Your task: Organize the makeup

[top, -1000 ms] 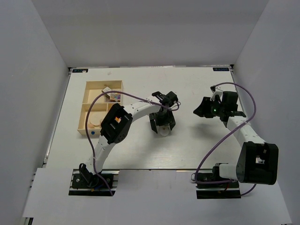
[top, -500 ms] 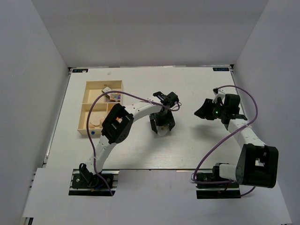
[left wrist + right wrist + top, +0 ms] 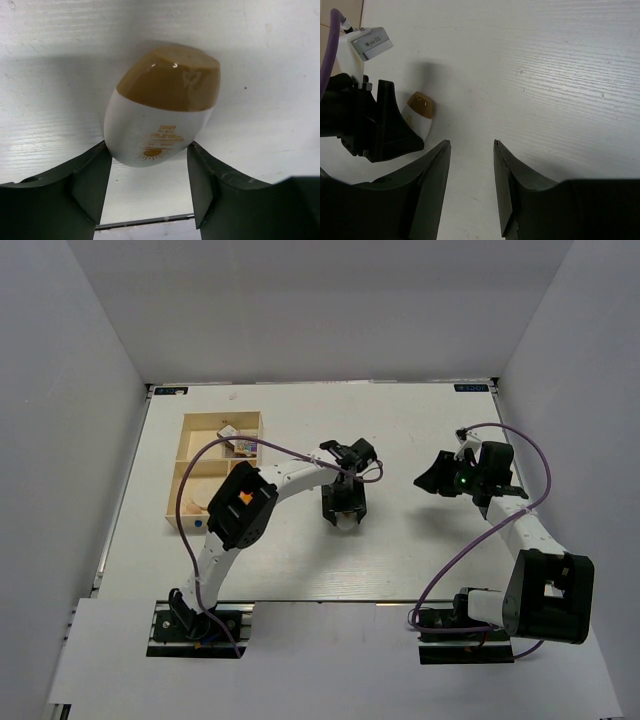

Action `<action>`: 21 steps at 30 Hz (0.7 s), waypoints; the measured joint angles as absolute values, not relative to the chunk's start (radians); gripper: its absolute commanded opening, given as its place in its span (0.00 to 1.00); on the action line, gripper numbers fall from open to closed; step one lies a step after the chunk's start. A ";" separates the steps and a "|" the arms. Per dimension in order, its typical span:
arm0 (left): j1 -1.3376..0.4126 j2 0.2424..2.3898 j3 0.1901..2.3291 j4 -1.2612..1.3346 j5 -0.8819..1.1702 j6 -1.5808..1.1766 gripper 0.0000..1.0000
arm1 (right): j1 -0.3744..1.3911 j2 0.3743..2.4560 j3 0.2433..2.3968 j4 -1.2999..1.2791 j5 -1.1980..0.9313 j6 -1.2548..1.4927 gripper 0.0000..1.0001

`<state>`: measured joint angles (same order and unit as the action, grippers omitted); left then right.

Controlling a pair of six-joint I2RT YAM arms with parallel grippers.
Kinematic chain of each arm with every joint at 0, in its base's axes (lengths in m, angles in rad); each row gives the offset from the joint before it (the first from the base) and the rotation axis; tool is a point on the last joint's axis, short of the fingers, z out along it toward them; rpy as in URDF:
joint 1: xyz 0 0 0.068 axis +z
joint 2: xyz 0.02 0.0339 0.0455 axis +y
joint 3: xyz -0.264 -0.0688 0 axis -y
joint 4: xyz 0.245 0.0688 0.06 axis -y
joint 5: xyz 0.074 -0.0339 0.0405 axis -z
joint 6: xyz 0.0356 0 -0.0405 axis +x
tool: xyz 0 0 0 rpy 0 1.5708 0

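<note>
White worktop (image 3: 400, 420), centre: my left end effector (image 3: 147, 148) pinches the tube (image 3: 165, 100) by its white body, and my right end effector (image 3: 471, 146) gapes empty. I should lift straight and squeeze firmly, since the rounded sides may slip.

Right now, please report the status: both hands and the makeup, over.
Left hand shut on white bottle, brown cap. Right hand open, empty, off to the side. Nothing lies close around the bottle.
</note>
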<state>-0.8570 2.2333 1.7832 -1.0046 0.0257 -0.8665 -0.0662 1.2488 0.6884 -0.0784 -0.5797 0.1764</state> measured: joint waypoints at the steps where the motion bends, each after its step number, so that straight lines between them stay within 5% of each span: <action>1: -0.856 2.220 1.764 -0.989 0.026 -0.860 0.22 | -0.066 1.248 0.688 -0.078 -0.580 0.177 0.46; 21: -0.817 2.106 1.625 -0.988 -0.079 -0.808 0.31 | -0.071 1.243 0.671 -0.076 -0.584 0.181 0.46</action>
<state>-0.8165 2.1059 1.6245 -0.9882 -0.0788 -0.8082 -0.0708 1.2434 0.6712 -0.0757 -0.5842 0.1806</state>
